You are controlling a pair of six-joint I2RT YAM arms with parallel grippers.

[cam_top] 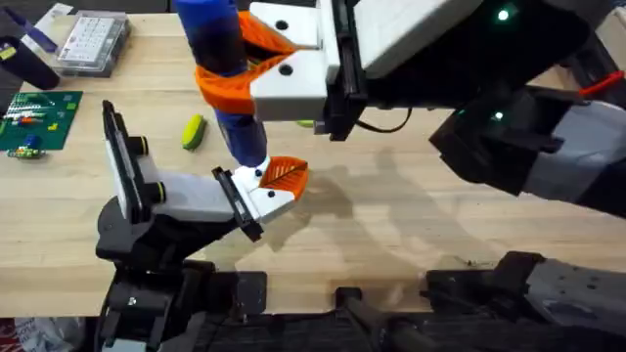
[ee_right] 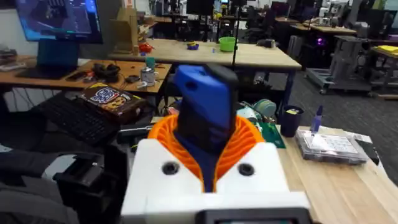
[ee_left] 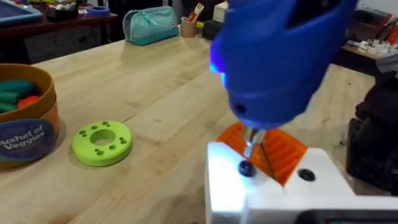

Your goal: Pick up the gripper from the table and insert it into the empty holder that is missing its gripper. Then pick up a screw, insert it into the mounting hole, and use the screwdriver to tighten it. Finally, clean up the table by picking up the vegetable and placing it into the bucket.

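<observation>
On the overhead view, I am seeing the right gripper point(cam_top: 256, 66) reaching across the middle with its orange pads closed around the blue screwdriver point(cam_top: 227, 68), which is standing nearly upright with its tip coming down at the white base of the small orange gripper point(cam_top: 284, 176). That orange finger is sitting in the end of the holder point(cam_top: 196, 196), against its black end plate. The vegetable point(cam_top: 193, 131) is lying on the table point(cam_top: 411, 225) just beyond the holder, apart from it and near the screwdriver's shaft.

In the left wrist view, I am watching the screwdriver point(ee_left: 280, 56) looming large, its metal bit point(ee_left: 251, 142) pointing down at a dark screw point(ee_left: 245, 168) that is sitting in the white base beside the orange ribbed gripper point(ee_left: 280, 149). A lime-green ring point(ee_left: 102, 142) is lying flat on the wood, and a bucket point(ee_left: 28, 118) holding toy vegetables is standing beside it. I cannot tell how the left arm's own fingers are standing.

In the right wrist view, I am seeing the right gripper point(ee_right: 208, 146) clamping the screwdriver point(ee_right: 202, 102) between its orange pads point(ee_right: 242, 143).
</observation>
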